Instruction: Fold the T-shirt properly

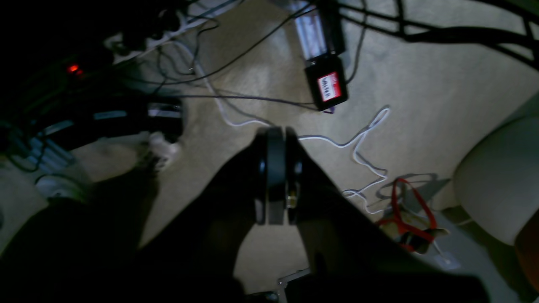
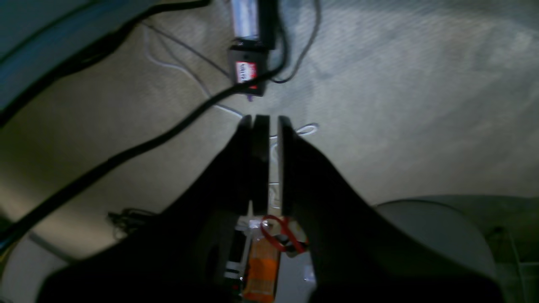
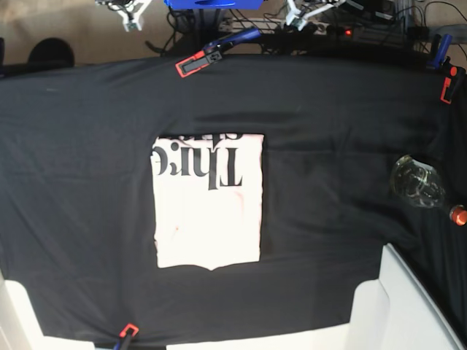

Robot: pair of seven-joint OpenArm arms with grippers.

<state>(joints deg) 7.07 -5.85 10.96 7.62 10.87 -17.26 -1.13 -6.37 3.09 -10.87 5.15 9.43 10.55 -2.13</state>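
Around your work area you have a black table cloth pinned at its edges by spring clamps: a red-and-blue one at the far edge, a red one at the far corner and another red one at the near edge. A clear glass vessel sits on the cloth well apart from the shirt, with a small red cap just beside it, and white panels rise at the near corners. Nothing lies on or against the garment. The T-shirt rests near the middle of the cloth, folded into a neat upright rectangle, pale pink and smooth, with black serif lettering showing along its far edge. Only the ends of both arms appear in the base view, at its top edge. Your left gripper hangs over beige carpet strewn with white and black cables, its dark fingers pressed together on nothing. Your right gripper also points at the carpet, near a small black box with a red label; its fingers stand almost together with a thin slit between them, empty.
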